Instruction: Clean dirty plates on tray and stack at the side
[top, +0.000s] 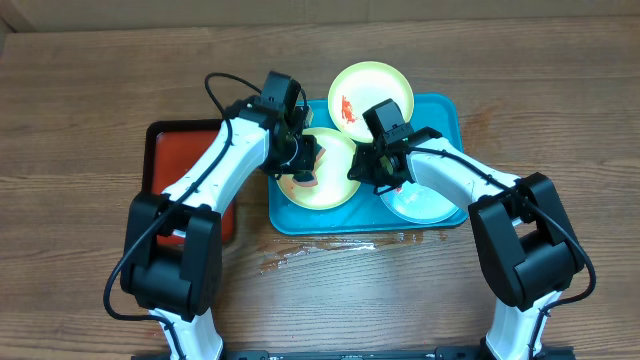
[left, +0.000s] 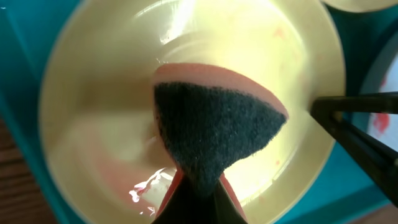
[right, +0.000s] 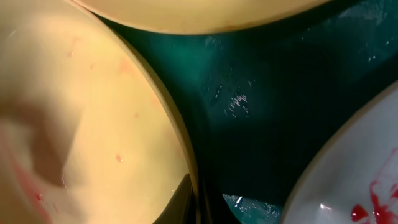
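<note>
1. The tray (top: 445, 130) lies in the middle of the desk (top: 100, 90), and all three plates are on it.
2. The near yellow-green plate (top: 338, 185) lies in the tray's left half. Its inside is wet and shiny, with faint pink specks and a pink film.
3. The left tool (top: 303, 158) is clenched on a sponge (left: 214, 130), pink with a dark scouring face, which is held above this plate's inside.
4. The right tool (right: 194, 202) is closed on the same plate's right rim, one finger inside the rim and one outside.
5. The far yellow-green plate (top: 371, 95) bears a red-orange smear. It sits at the tray's far edge and partly overhangs it.
6. The pale plate (top: 420, 203) lies in the tray's right near corner, just beside the near yellow-green plate. The right wrist view shows red smears on it.
7. A red tray (top: 180, 150) with a black rim lies left of the tray.
8. A wet patch (top: 320, 250) glistens on the desk just in front of the tray.
9. The right arm covers much of the pale plate from above, and the left arm crosses over the red tray. The wrist views are close and partly blurred.
</note>
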